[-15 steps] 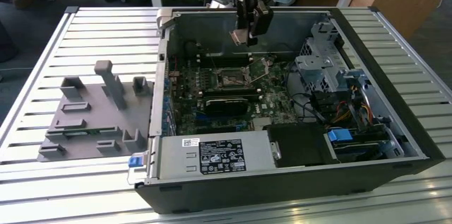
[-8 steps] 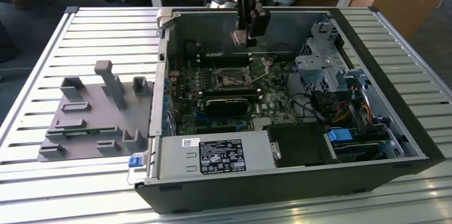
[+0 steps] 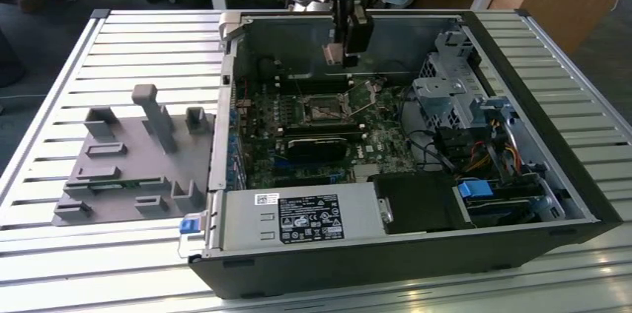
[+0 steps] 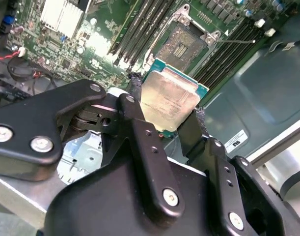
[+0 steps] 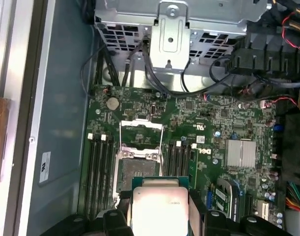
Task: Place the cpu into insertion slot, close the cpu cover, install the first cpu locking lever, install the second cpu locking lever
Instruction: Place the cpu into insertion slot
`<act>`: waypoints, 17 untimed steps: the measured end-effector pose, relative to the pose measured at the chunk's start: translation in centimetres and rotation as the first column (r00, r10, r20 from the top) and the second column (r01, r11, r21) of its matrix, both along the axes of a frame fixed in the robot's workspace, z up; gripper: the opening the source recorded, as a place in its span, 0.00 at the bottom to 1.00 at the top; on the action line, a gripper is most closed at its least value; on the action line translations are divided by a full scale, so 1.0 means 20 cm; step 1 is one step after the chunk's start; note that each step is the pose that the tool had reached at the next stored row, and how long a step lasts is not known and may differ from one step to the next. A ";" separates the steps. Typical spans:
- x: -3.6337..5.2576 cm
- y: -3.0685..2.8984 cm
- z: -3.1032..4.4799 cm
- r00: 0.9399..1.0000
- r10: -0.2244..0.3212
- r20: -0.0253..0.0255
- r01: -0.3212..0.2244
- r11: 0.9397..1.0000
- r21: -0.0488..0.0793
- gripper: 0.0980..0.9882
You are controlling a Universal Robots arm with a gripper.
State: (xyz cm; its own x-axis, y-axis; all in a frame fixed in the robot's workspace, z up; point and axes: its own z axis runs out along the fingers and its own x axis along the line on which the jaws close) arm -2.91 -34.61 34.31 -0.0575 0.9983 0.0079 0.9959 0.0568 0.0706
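In the exterior view an open case (image 3: 395,261) lies on a slatted table (image 3: 148,46), with a grey tray (image 3: 129,172) of upright pegs just beside it on the exterior view's left. The gripper (image 3: 339,52) hangs over the far part of the case with the cpu (image 3: 333,54) clamped in its jaws, above the board (image 3: 257,124) and short of the slot (image 3: 321,109). A black block (image 3: 316,146) sits on the near side of the slot, a power supply (image 3: 296,217) fills the near corner, and a drive cage (image 3: 449,98) with cables (image 3: 493,154) stands on the exterior view's right.

The second wrist view looks along the gripper (image 4: 167,108). Its two black fingers (image 4: 135,115) press on opposite edges of the cpu (image 4: 172,98), a dull silver square on a green rim, held tilted and clear of the board. The slot (image 4: 181,46) lies beyond it, its dark centre bare, with memory slots (image 4: 140,24) along two sides. A ribbed silver heatsink (image 4: 64,17) stands well apart.

The first wrist view looks down on the board. The cpu (image 5: 159,206) sits in the gripper (image 5: 159,211), overlapping the near edge of the slot (image 5: 140,169). The cover (image 5: 141,125) is swung open on the side toward the drive cage (image 5: 172,29). Memory slots (image 5: 98,172) flank the slot, and dark cables (image 5: 140,73) run between the cage and the board.
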 end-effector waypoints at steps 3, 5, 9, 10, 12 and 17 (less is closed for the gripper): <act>0.000 0.000 -0.011 1.000 -0.005 -0.014 0.005 1.000 0.000 0.50; 0.000 0.000 -0.017 1.000 -0.005 -0.027 0.005 1.000 0.000 0.50; -0.001 0.000 -0.037 0.999 -0.005 -0.038 0.005 1.000 0.000 0.50; -0.001 0.000 -0.044 0.999 -0.005 -0.040 0.005 1.000 0.000 0.50; -0.001 0.001 -0.057 0.999 -0.005 -0.047 0.005 1.000 0.000 0.50; -0.001 0.003 -0.074 0.998 -0.006 -0.060 0.006 1.000 -0.004 0.50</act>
